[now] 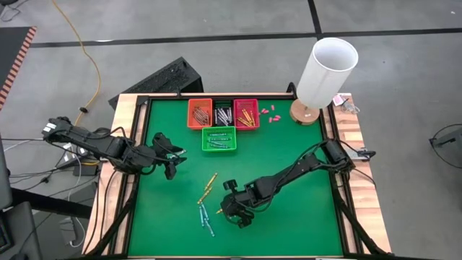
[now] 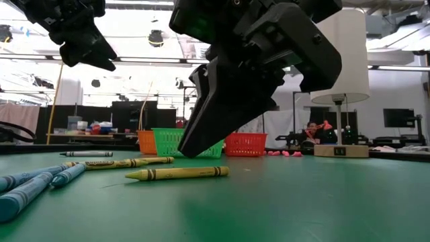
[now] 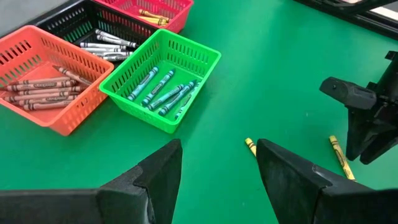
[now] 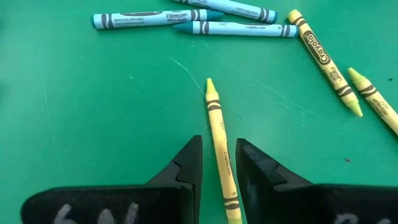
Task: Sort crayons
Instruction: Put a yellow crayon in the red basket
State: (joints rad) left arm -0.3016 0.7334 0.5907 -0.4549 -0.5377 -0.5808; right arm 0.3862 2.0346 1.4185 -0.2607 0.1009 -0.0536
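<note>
Several crayons lie loose on the green table. A yellow one lies flat with my right gripper just above it, one finger on each side, a narrow gap open, touching nothing. In the low view its fingertips hang a little over that crayon. Two more yellow crayons and three blue ones lie beyond. My left gripper hangs open above the table's left half, empty. Sorted crayons fill the orange, black, red and green baskets.
The four baskets stand together at the table's far middle. A white-shaded lamp stands at the far right corner, with small pink bits beside the red basket. A black frame runs round the green surface.
</note>
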